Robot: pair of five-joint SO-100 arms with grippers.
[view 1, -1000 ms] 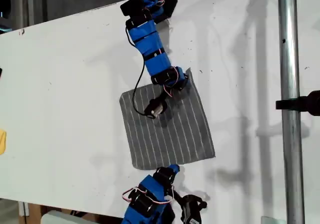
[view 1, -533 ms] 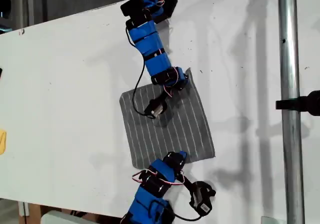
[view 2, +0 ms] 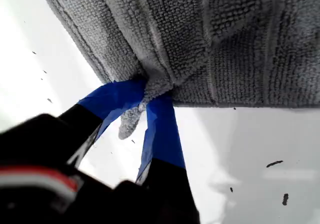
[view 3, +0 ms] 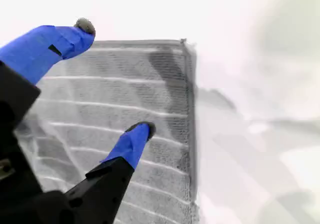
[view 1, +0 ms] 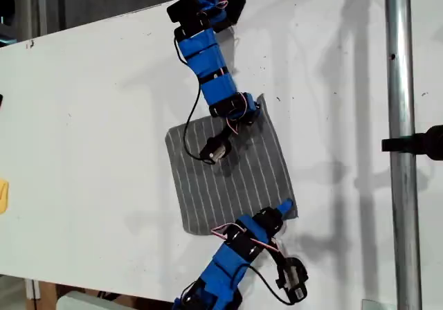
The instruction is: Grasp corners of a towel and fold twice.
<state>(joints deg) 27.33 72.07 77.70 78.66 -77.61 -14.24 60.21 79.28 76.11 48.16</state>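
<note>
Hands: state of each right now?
My first hand: closed, pinching a corner of the towel.
My second hand: open, holding nothing, over the towel near another corner.

A white table (view 1: 90, 116) carries the towel (view 1: 232, 178).

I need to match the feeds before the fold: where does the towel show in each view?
Exterior view: the towel lies mid-table between both arms.
First wrist view: it fills the upper frame, a corner pinched by my first gripper.
Second wrist view: under my open second gripper.
Shared landmark: its white stripes.
</note>
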